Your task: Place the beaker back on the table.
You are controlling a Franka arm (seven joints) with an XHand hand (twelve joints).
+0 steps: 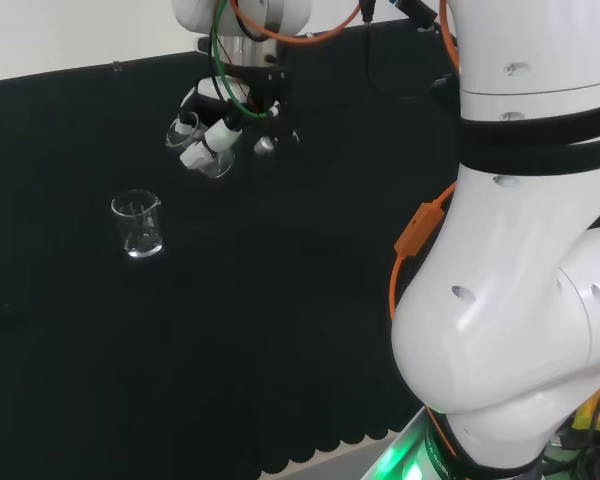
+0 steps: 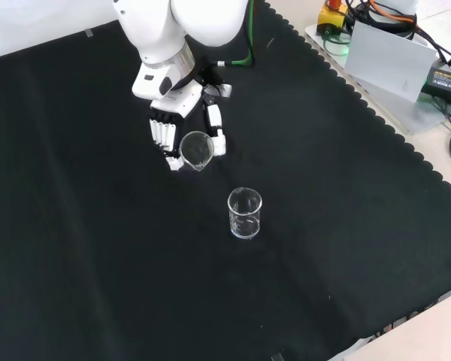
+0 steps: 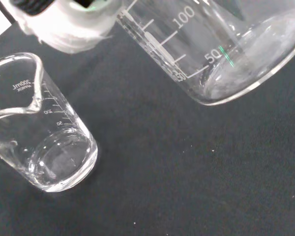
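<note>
Hand (image 2: 182,128) curled round tilted beaker (image 2: 196,149) above cloth (image 2: 98,263); second beaker (image 2: 245,213) nearby

In the head view, the held beaker (image 1: 216,160) at the upper middle of the frame is partly hidden behind the hand (image 1: 212,130), but much of its clear glass shows around the fingers (image 1: 202,147), and its contents cannot be told. In the wrist view the same beaker's upper wall and rim run off the top and right edges of the frame, and a blurred white part of the hand sits at the top left. The second beaker (image 3: 37,132) is cut off by the left edge there.
</note>
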